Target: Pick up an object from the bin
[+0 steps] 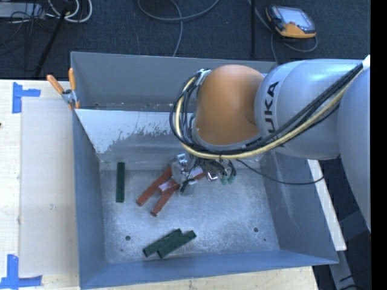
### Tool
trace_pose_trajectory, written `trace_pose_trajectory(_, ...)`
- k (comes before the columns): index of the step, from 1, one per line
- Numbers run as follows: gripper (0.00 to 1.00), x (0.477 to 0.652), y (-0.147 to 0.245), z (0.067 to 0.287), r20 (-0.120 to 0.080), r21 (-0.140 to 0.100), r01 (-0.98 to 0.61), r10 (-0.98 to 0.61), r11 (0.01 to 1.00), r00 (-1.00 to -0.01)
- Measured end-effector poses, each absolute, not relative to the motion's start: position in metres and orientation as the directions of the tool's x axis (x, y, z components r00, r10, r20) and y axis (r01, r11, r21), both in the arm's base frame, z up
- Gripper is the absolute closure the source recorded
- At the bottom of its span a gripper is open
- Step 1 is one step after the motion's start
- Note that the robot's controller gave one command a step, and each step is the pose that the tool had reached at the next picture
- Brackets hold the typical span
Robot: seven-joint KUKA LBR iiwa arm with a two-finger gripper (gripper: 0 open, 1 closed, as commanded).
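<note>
Fingers [183, 175] sit low at the red-brown bars [156, 193] mid-floor in the bin [91, 222]; whether they are open or closed cannot be told. A dark green strip [120, 182] lies to the left, and two overlapping dark green bars lie near the front wall.

Red-brown bars [158, 193] flat at bin [88, 213] centre

Grey metal bin [87, 192]: floor speckled white. Bars, at the gripper [184, 179]: rust-red. Slim flat bar [120, 182], left of the gripper: dark green. Two overlapping slim bars, below the gripper: dark green. Rounded wrist cover [227, 104]: orange.
</note>
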State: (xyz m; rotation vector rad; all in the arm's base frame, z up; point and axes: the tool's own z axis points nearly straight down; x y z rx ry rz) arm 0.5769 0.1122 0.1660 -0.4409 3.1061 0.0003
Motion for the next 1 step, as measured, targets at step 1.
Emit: trace_pose_trajectory(1, 1.0, 0.577, 0.1128, 0.1674, -0.001, 0.0, -0.281, -0.281, 0.96, -0.96)
